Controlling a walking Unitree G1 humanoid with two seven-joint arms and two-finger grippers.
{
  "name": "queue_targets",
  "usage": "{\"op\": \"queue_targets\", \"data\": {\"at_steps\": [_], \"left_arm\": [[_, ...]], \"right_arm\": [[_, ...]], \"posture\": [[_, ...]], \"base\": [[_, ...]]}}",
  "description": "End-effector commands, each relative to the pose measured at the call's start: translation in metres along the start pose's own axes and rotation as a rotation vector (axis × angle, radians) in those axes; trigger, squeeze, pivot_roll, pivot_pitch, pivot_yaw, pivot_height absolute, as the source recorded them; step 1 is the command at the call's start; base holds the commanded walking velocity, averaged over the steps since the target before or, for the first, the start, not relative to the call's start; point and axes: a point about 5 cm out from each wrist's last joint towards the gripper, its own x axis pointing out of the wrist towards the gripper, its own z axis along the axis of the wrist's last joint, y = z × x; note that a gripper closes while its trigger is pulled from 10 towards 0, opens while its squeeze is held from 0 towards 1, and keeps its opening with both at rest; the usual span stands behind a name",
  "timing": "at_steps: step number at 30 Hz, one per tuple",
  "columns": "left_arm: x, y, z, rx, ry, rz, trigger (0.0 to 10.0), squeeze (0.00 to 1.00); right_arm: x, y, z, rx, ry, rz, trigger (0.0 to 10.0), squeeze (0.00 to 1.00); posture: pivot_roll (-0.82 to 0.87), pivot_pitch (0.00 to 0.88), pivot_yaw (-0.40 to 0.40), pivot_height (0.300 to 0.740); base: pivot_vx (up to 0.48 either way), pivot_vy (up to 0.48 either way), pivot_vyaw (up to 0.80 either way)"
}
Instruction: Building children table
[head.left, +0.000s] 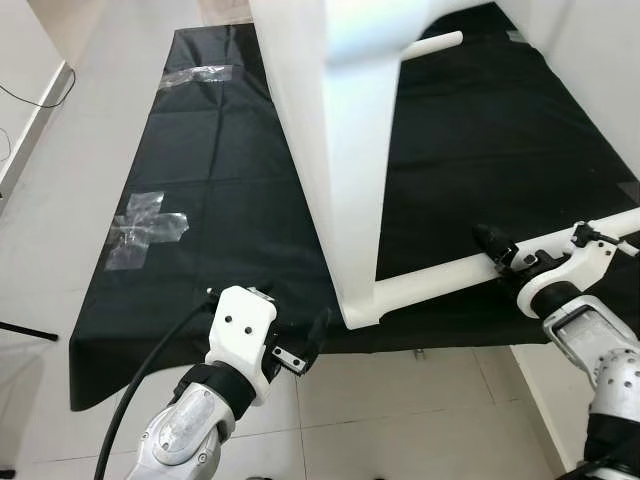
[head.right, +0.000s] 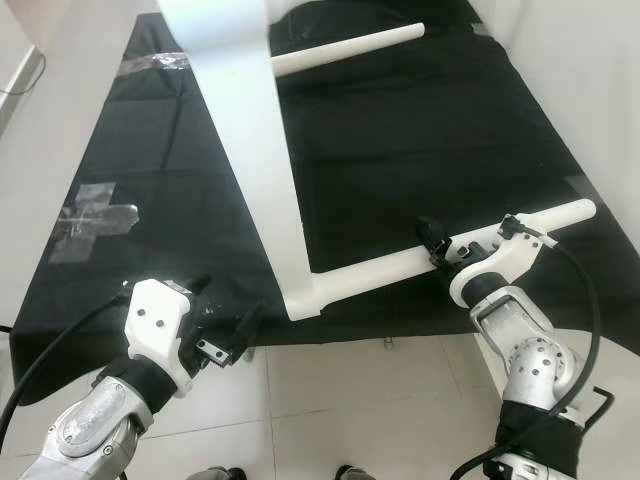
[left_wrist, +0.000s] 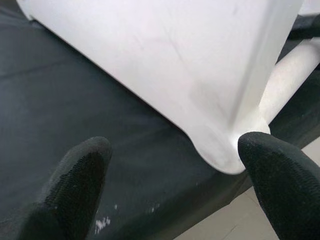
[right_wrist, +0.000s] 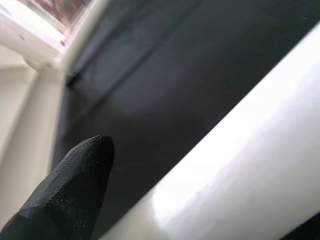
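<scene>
White plastic children's table panel stands frame centre on black cloth. Your right gripper is spread open at its white round leg; left gripper spread near the corner.

The white tabletop stands on its edge on a black sheet, running from the top centre of the frame down to a rounded corner just below centre. A white round leg sticks out from that lower corner toward the right edge of the frame, lying low over the sheet. A second white leg sticks out the same way near the top of the frame.
</scene>
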Motion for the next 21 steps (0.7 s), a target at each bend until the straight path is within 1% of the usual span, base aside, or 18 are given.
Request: {"op": "queue_targets", "data": {"at_steps": [1,2,3,5,6,7,8,10,11,12,13,14,15,16,18,19,20,21], "left_arm": [[0.0,-0.002,-0.002,-0.01,0.001,-0.001,10.0,0.0],[0.0,-0.002,-0.002,-0.01,-0.001,-0.001,10.0,0.0],[0.0,-0.002,-0.002,-0.01,-0.003,0.0,10.0,0.0],[0.0,-0.003,-0.002,-0.009,-0.005,0.0,10.0,0.0],[0.0,-0.003,-0.002,-0.009,-0.005,0.001,10.0,0.0],[0.0,-0.002,-0.002,-0.009,-0.006,0.001,10.0,0.0],[0.0,-0.002,-0.002,-0.008,-0.006,0.002,10.0,0.0],[0.0,-0.002,-0.002,-0.008,-0.006,0.002,10.0,0.0],[-0.001,-0.002,-0.002,-0.008,-0.007,0.003,10.0,0.0],[-0.001,-0.001,-0.002,-0.008,-0.007,0.003,10.0,0.0],[-0.001,-0.001,-0.002,-0.008,-0.007,0.003,10.0,0.0],[-0.001,-0.001,-0.003,-0.008,-0.008,0.002,10.0,0.0],[-0.001,-0.001,-0.003,-0.008,-0.008,0.002,10.0,0.0],[-0.001,-0.001,-0.003,-0.009,-0.009,0.001,10.0,0.0],[-0.001,-0.001,-0.003,-0.012,-0.01,-0.001,10.0,0.0],[-0.001,-0.001,-0.003,-0.012,-0.01,-0.001,10.0,0.0],[-0.001,-0.001,-0.003,-0.013,-0.01,-0.003,10.0,0.0],[-0.001,-0.001,-0.003,-0.013,-0.01,-0.003,10.0,0.0]], "right_arm": [[0.001,0.009,-0.002,0.065,-0.011,0.023,10.0,1.0],[0.002,0.012,-0.002,0.094,-0.017,0.022,10.0,1.0],[0.004,0.012,-0.003,0.123,-0.022,-0.004,10.0,1.0],[0.005,0.012,-0.003,0.149,-0.02,-0.036,10.0,1.0],[0.006,0.008,-0.003,0.129,-0.026,-0.087,10.0,0.95],[0.006,0.005,-0.003,0.111,-0.031,-0.121,10.0,0.95],[0.005,-0.001,0.001,0.082,-0.055,-0.189,10.0,0.0],[0.005,-0.001,0.001,0.082,-0.055,-0.189,10.0,0.0],[0.004,-0.005,0.004,0.063,-0.072,-0.235,10.0,0.0],[0.001,-0.009,0.01,0.075,-0.099,-0.264,10.0,0.0],[0.001,-0.009,0.01,0.075,-0.099,-0.264,10.0,0.0],[-0.002,-0.013,0.017,0.061,-0.134,-0.3,10.0,0.0],[-0.002,-0.013,0.017,0.061,-0.134,-0.3,10.0,0.0],[-0.004,-0.015,0.022,0.054,-0.159,-0.319,10.0,0.0],[-0.011,-0.009,0.045,0.036,-0.265,-0.294,10.0,0.0],[-0.011,-0.009,0.045,0.036,-0.265,-0.294,10.0,0.0],[-0.013,-0.004,0.055,0.028,-0.306,-0.281,10.0,0.0],[-0.013,-0.004,0.055,0.028,-0.306,-0.281,10.0,0.0]], "posture": [[0.12,0.184,-0.008,0.74],[0.12,0.184,-0.008,0.74],[0.13,0.183,-0.009,0.74],[0.13,0.183,-0.01,0.74],[0.13,0.185,-0.012,0.74],[0.13,0.185,-0.012,0.74],[0.13,0.186,-0.013,0.74],[0.13,0.186,-0.013,0.74],[0.13,0.186,-0.013,0.74],[0.12,0.186,-0.014,0.74],[0.12,0.186,-0.014,0.74],[0.12,0.187,-0.012,0.74],[0.12,0.187,-0.012,0.74],[0.12,0.187,-0.012,0.74],[0.12,0.19,-0.008,0.74],[0.12,0.19,-0.008,0.74],[0.12,0.19,-0.008,0.74],[0.12,0.19,-0.008,0.74]], "base": [[0.0,0.0,0.0],[0.0,0.0,0.0],[0.0,0.0,0.0],[0.0,0.0,0.0],[0.0,0.0,0.0],[0.0,0.0,0.0],[0.0,0.0,0.0],[0.0,0.0,0.0],[0.0,0.0,0.0],[0.0,0.0,0.0],[0.0,0.0,0.0],[0.0,0.0,0.0],[0.0,0.0,0.0],[0.0,0.0,0.0],[0.0,0.0,0.0],[0.0,0.0,0.0],[0.0,0.0,0.0],[0.0,0.0,0.0]]}}
